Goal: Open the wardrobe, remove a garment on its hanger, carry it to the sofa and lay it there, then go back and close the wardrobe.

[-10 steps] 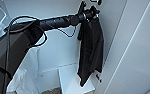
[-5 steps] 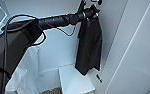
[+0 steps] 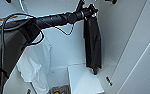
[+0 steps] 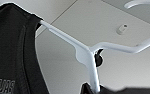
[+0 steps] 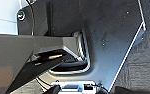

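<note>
I am looking into the open white wardrobe (image 3: 66,47). My left arm reaches in from the left, and its gripper (image 3: 92,11) is up by the top of the wardrobe. Straight down from it hangs the black garment (image 3: 92,45), limp and folded narrow. In the left wrist view the pale hanger (image 4: 86,52) is very close: one arm runs into the dark finger tips at the picture's edge, the other disappears into the black garment (image 4: 11,50), and the neck is bare. The gripper looks shut on one arm of the hanger.
A white shirt (image 3: 33,67) hangs low at the wardrobe's left side. A white box (image 3: 83,80) stands on the wardrobe floor, with a small colourful thing (image 3: 59,90) beside it. The open door (image 3: 141,50) stands at the right. The right wrist view looks at my own base (image 5: 103,37) and dark carpet (image 5: 143,72).
</note>
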Controlling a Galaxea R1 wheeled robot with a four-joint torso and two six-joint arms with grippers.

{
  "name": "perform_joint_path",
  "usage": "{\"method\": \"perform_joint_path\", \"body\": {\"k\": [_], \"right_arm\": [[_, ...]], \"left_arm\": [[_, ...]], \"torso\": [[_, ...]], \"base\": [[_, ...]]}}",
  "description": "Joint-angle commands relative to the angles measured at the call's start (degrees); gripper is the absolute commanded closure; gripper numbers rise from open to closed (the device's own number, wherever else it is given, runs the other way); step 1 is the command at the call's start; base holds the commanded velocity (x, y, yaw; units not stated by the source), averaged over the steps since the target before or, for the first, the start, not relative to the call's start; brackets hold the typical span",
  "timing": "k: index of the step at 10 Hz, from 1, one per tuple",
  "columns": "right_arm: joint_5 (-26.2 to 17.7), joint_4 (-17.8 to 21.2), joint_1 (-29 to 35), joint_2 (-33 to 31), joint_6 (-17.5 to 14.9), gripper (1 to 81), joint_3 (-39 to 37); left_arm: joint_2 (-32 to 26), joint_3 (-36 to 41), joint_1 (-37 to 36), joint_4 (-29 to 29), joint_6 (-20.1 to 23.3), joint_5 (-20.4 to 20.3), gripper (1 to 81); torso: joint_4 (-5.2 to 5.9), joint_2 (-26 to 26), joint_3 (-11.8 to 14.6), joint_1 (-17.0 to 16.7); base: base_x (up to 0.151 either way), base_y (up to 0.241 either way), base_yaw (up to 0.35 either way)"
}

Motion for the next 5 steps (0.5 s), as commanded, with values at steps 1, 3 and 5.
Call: {"method": "perform_joint_path", "body": {"k": [1, 3, 5], "right_arm": [[-4.0, 0.7, 1.5, 0.5, -0.2, 1.0, 0.4], [-3.9, 0.7, 1.5, 0.5, -0.2, 1.0, 0.4], [-3.9, 0.7, 1.5, 0.6, -0.2, 1.0, 0.4]], "left_arm": [[0.2, -0.2, -11.0, 2.8, 1.2, -1.4, 81.1], [1.9, -0.1, -9.1, 2.8, 1.2, -1.3, 81.1], [5.7, -0.2, -6.1, 3.7, 1.2, 0.3, 81.1]], "torso": [[-0.19, 0.0, 0.0, 0.0], [2.91, 0.0, 0.0, 0.0], [3.28, 0.0, 0.0, 0.0]], "base": [[0.000, 0.000, 0.000], [0.000, 0.000, 0.000], [0.000, 0.000, 0.000]]}}
